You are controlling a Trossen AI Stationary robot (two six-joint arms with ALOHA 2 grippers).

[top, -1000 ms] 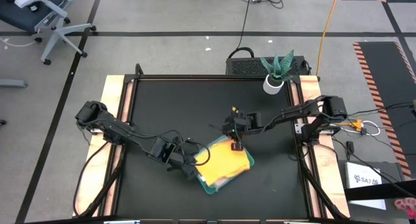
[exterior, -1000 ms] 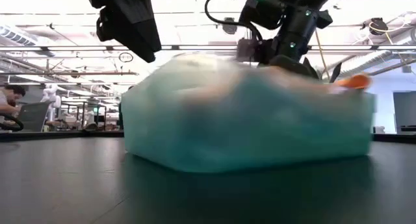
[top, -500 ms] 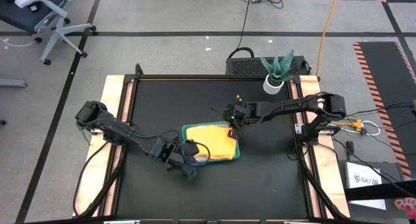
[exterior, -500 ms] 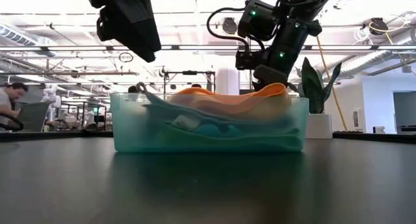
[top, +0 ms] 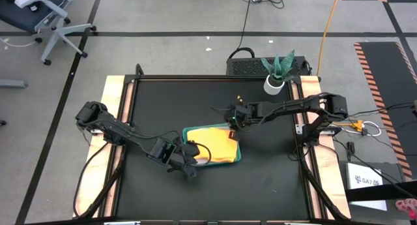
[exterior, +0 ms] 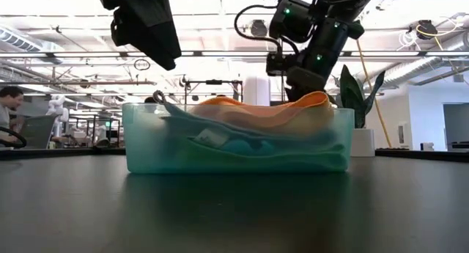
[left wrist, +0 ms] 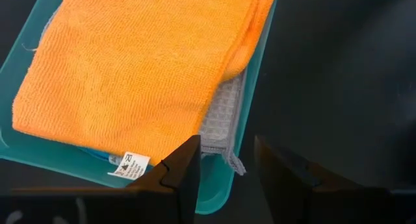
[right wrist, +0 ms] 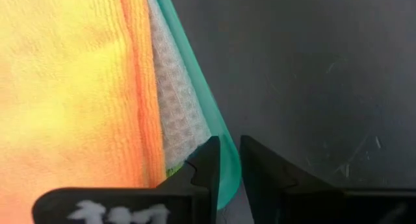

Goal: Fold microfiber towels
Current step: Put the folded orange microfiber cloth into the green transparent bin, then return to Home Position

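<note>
Peeking beneath yellow-orange towel [left wrist: 130, 81], grey-white towel [left wrist: 218, 123]; overhead hides most of it.

Tray [top: 186, 131] with stacked towels [top: 212, 145] filled the table [top: 273, 179] centre. Right gripper [top: 232, 128] blocked its 2 o'clock corner, left gripper [top: 189, 171] its 7 o'clock corner. Potted plant [top: 277, 72] stood at 1 o'clock. Bare table lay elsewhere.

White care tag [left wrist: 129, 164] on the yellow-orange towel [left wrist: 130, 74], print too small to read, other legible text on the white box
</note>
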